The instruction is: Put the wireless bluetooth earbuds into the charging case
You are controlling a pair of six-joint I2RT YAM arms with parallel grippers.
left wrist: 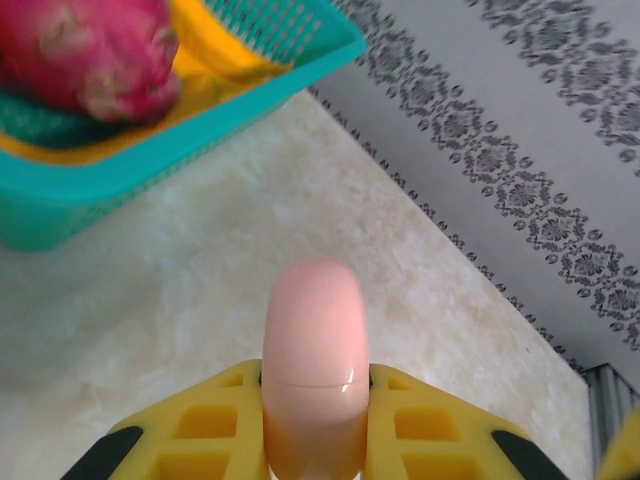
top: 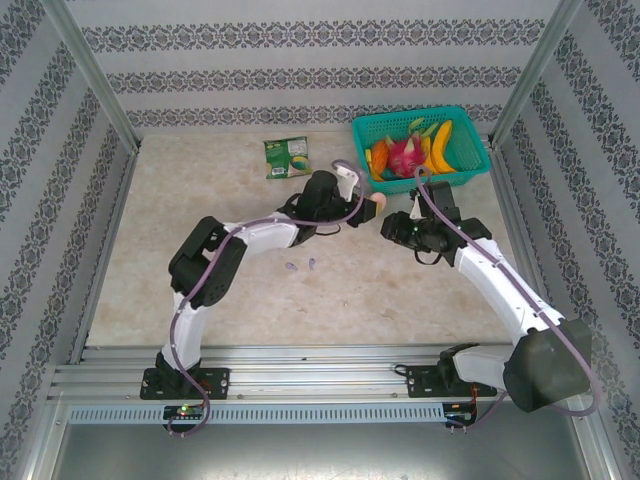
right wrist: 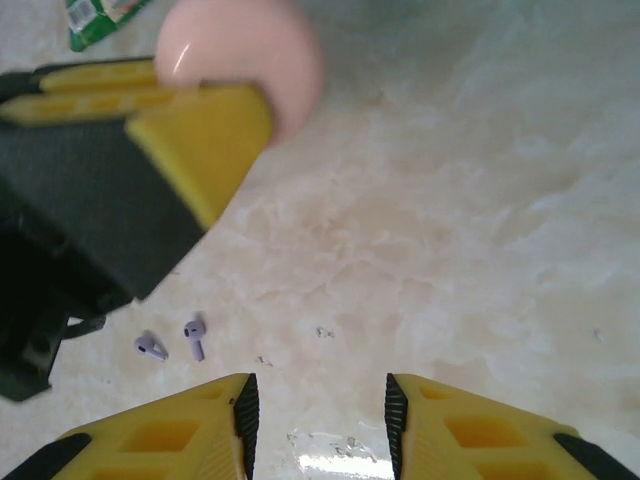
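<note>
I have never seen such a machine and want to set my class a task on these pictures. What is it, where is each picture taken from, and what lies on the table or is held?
These are two robot arms bolted at the near edge of a table. One picture looks down from above; the other two come from a camera on each wrist. The left tool is shut on a rounded pink case. The right tool is open and holds nothing. Two purple earbuds lie loose on the table, with a green packet and a teal basket of fruit farther back.
</note>
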